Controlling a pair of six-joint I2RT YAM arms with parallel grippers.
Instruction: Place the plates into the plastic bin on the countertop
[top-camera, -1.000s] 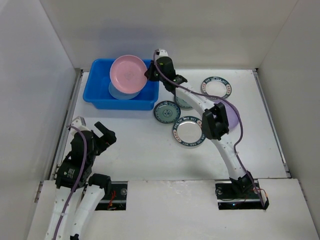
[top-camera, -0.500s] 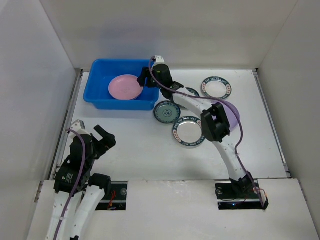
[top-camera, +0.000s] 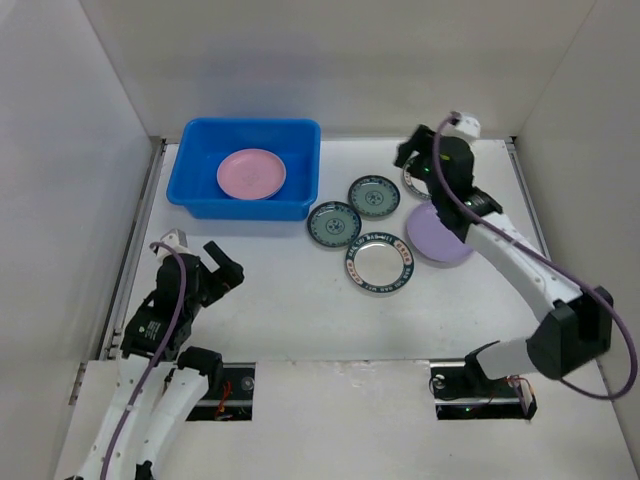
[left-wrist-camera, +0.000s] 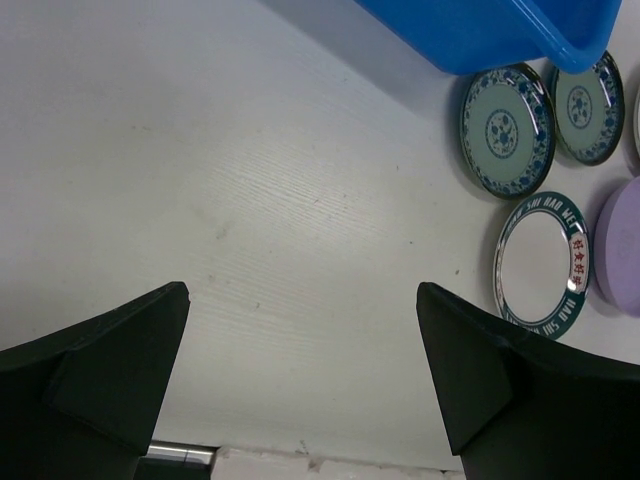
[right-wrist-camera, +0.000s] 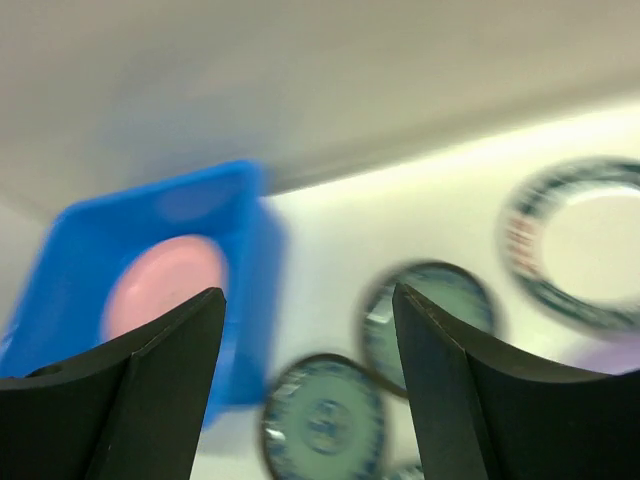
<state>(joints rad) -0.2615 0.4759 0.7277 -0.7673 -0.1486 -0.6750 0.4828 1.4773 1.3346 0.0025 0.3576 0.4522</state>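
The blue plastic bin (top-camera: 198, 190) stands at the back left of the white countertop (top-camera: 290, 310), with a pink plate (top-camera: 251, 173) lying flat in it. Two teal patterned plates (top-camera: 333, 224) (top-camera: 374, 196), a white-centred plate with a dark rim (top-camera: 377, 263) and a lavender plate (top-camera: 438, 237) lie to the right of the bin. A second dark-rimmed plate (right-wrist-camera: 590, 240) sits partly hidden under my right gripper (top-camera: 410, 155), which hangs open and empty above it. My left gripper (top-camera: 215, 265) is open and empty near the front left, far from the plates.
White walls close in the countertop at the left, back and right. The right arm stretches along the right side from its base (top-camera: 480, 370). In the left wrist view, the bin's corner (left-wrist-camera: 490, 30) and the teal plates (left-wrist-camera: 503, 130) lie ahead.
My right gripper opened and let the pink plate drop flat into the bin, then swung right to above the far-right plates. The left arm shifted slightly.
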